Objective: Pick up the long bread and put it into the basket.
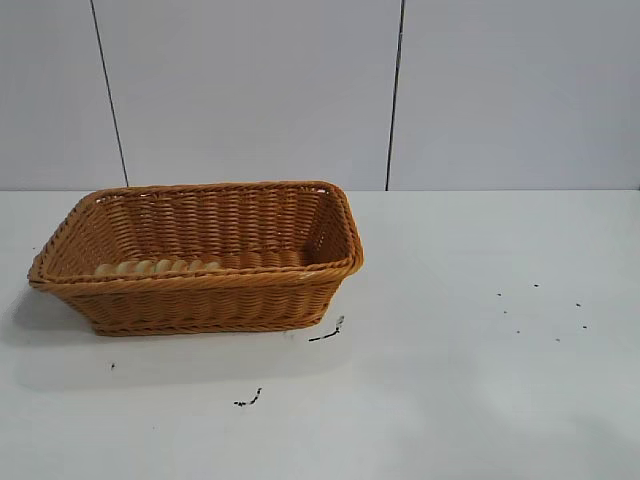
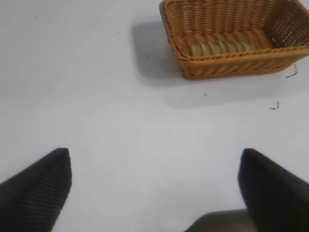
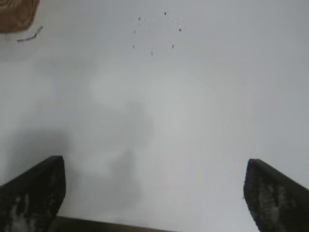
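the long bread (image 1: 155, 267) lies inside the basket (image 1: 215, 300), on its floor along the near wall, toward the end at the exterior view's left. only its ridged top shows over the braided rim there; the left wrist view looks down on more of it (image 2: 218, 47), a pale row of twisted ridges resting against the near inner wall. the basket (image 2: 227, 65) sits on the white table (image 1: 470, 330), on the left half as the exterior camera sees it, its long side facing that camera.

around the basket the table carries only small dark marks: a short squiggle (image 1: 328, 332) just beside the basket's near right corner, another squiggle (image 1: 248, 400) farther toward the camera, and a scatter of dots (image 1: 545, 310) well apart on the right side. a grey panelled wall (image 1: 250, 90) stands behind the table.

the left gripper (image 2: 154, 188) hovers over bare table well apart from the basket, fingers spread wide with nothing between them. the right gripper (image 3: 154, 193) hangs over bare table too, jaws wide apart and holding nothing, the dots ahead of it and a corner of the basket (image 3: 17, 14) at the frame's edge. neither arm shows in the exterior view.
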You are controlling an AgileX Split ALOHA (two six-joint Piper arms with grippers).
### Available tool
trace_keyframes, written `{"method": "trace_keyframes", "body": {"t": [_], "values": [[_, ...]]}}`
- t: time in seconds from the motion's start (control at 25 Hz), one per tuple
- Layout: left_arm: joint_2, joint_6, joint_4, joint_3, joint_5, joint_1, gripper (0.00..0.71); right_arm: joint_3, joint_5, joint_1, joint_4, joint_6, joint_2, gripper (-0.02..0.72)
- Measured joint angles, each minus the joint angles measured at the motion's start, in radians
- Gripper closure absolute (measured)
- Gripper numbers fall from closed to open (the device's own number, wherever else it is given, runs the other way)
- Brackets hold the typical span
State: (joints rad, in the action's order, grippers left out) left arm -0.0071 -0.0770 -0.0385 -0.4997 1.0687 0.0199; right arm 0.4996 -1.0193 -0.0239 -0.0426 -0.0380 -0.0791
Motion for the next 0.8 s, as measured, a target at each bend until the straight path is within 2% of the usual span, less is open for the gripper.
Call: {"method": "trace_keyframes", "body": {"t": [0.16,0.8], "values": [[0.000,0.000,0.000,0.000,0.000,0.000,0.018,0.000,0.000,0.000,0.007,0.001,0.081,0.014],[0.000,0.000,0.000,0.000,0.000,0.000,0.018,0.000,0.000,0.000,0.013,0.002,0.084,0.014]]}}
